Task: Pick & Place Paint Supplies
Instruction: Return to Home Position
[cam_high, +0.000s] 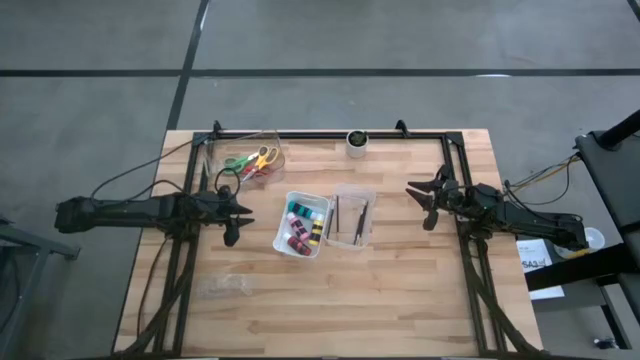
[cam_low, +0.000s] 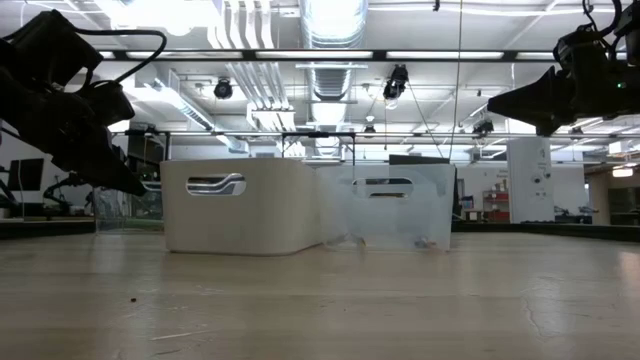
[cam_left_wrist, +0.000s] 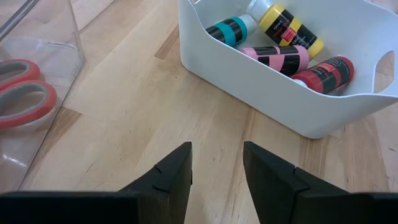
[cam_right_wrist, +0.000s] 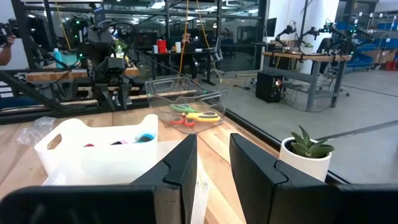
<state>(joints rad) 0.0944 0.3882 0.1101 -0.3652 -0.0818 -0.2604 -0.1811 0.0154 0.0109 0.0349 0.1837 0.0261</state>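
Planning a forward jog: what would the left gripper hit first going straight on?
Likely the near wall of the white bin; the left gripper, open, faces it across bare table. Height unclear.

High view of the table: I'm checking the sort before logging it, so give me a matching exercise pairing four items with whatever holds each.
Column 1
1. striped paint bottles
2. thin dark brushes
3. coloured-handled scissors
4. small green plant

Column 2
A. small white round pot
B. clear plastic bin on the left arm's side
C. white plastic bin
D. clear plastic bin beside the white one

Pairs: 1-C, 2-D, 3-B, 4-A
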